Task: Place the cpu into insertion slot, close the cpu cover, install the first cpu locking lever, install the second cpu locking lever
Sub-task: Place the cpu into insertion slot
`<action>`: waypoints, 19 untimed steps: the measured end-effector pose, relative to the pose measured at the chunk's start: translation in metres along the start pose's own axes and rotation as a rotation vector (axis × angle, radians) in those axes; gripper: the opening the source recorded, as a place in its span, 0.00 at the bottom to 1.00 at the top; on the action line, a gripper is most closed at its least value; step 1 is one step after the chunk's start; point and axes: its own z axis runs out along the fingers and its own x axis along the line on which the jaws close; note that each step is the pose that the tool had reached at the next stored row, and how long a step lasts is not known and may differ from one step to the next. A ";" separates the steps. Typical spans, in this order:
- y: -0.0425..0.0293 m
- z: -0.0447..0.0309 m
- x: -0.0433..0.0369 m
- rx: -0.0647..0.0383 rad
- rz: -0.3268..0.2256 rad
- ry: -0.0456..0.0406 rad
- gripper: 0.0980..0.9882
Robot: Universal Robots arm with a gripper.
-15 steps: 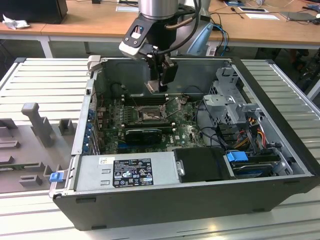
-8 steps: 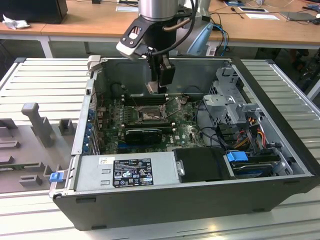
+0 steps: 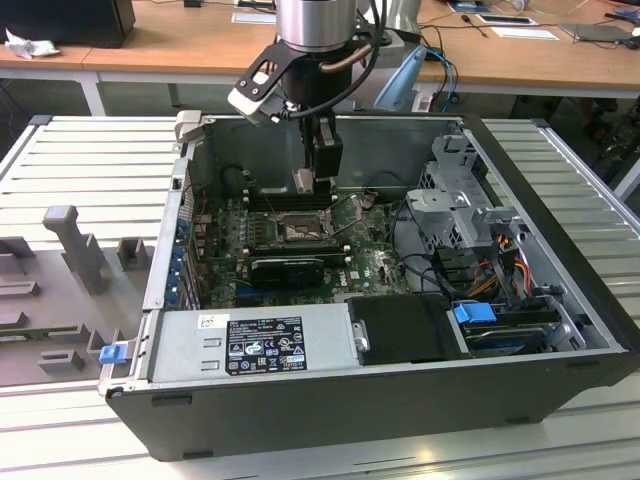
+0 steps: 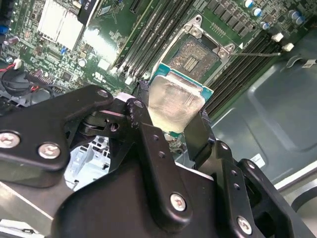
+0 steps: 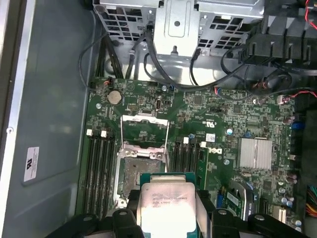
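My gripper [image 3: 312,180] is shut on the cpu [image 3: 303,181], a pale silvery square chip on a green backing, and holds it in the air inside the open computer case. In both wrist views the black fingers [image 4: 142,115] pinch two opposite edges of the cpu [image 4: 173,105] [image 5: 166,208]. The insertion slot [image 4: 200,55] [image 5: 141,173] [image 3: 299,229] lies bare on the green board just below and beside the chip. The cpu cover [image 5: 143,130], a silvery frame, stands swung open at the slot's edge. A thin locking lever [image 4: 257,53] sticks out beside the slot.
Black memory slots [image 5: 99,166] flank the socket. A black card [image 3: 288,266] lies nearer the case front, with the power supply [image 3: 250,345] in front of it. A metal drive cage [image 3: 460,205] and loose cables [image 3: 505,265] sit at the exterior view's right. A finned heatsink [image 5: 255,152] stands on the board.
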 end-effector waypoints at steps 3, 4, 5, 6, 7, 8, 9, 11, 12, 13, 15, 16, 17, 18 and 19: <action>-0.0003 0.0039 -0.0001 0.000 0.001 -0.0001 0.48; -0.0004 0.0047 -0.0001 0.000 0.001 -0.0001 0.48; -0.0005 0.0060 -0.0001 0.000 0.001 -0.0001 0.48; -0.0006 0.0070 -0.0001 0.000 0.001 -0.0002 0.48; -0.0006 0.0075 -0.0001 0.000 0.002 -0.0002 0.48; -0.0006 0.0080 -0.0001 0.000 0.002 -0.0002 0.48; -0.0007 0.0083 -0.0001 0.000 0.002 -0.0003 0.48; -0.0007 0.0089 -0.0002 0.000 0.002 -0.0003 0.48; -0.0008 0.0092 -0.0002 0.000 0.002 -0.0003 0.48; -0.0008 0.0095 -0.0002 0.001 0.002 -0.0003 0.48; -0.0008 0.0100 -0.0002 0.001 0.002 -0.0002 0.48; -0.0008 0.0102 -0.0002 0.001 0.002 -0.0001 0.48; -0.0009 0.0105 -0.0002 0.001 0.002 -0.0001 0.48; -0.0009 0.0108 -0.0002 0.001 0.002 -0.0002 0.48; -0.0009 0.0112 -0.0002 0.001 0.002 -0.0002 0.48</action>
